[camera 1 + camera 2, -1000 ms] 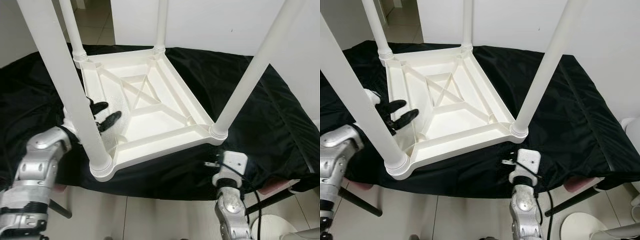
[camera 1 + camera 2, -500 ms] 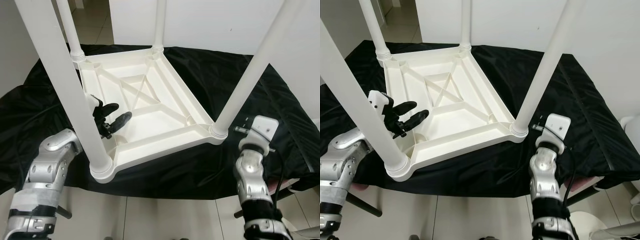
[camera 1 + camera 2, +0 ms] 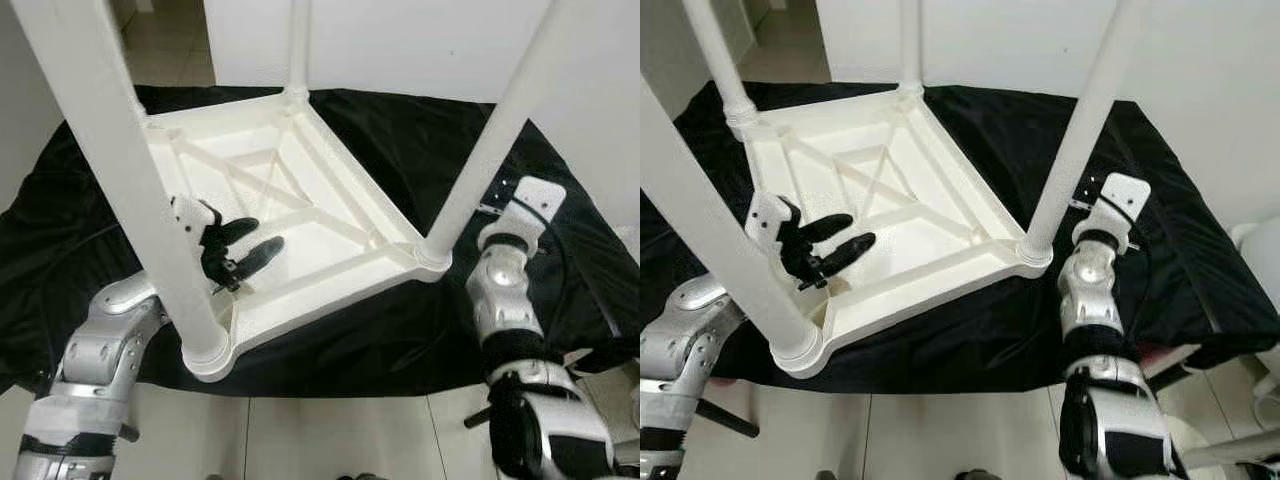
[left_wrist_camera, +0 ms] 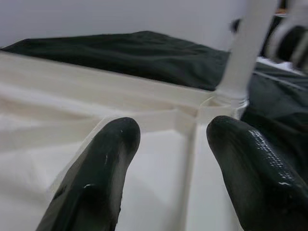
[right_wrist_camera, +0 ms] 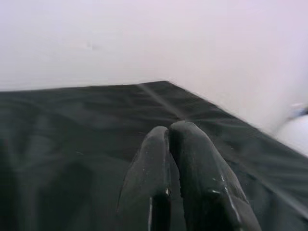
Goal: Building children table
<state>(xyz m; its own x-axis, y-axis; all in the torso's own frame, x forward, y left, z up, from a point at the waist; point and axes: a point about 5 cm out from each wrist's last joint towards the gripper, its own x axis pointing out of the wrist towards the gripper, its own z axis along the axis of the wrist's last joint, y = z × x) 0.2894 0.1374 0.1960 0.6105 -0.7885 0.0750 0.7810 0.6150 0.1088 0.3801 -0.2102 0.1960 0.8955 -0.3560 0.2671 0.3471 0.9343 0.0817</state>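
The white plastic children's table lies upside down on the surface, which is draped in a black cloth. All four legs are seated in their corner sockets and point upward.

Left side: the left hand has advanced from the table's outer edge to a position over the ribbed underside, just beside the near-left leg. Its two fingers are spread apart and hold nothing; the left wrist view looks between them toward the near-right corner socket. One second ago this hand sat further back, partly behind that leg.

Right side: the right arm has risen from below the surface edge. The right hand's wrist housing now stands well above the cloth, close beside the near-right leg but apart from it. In the right wrist view the fingers are pressed together on nothing, pointing across bare black cloth toward the wall.

Judgement: both arms have closed in on the two near legs. With every leg fitted, assembly appears nearly complete; the likely remaining step is checking or pressing the legs, or turning the table upright.
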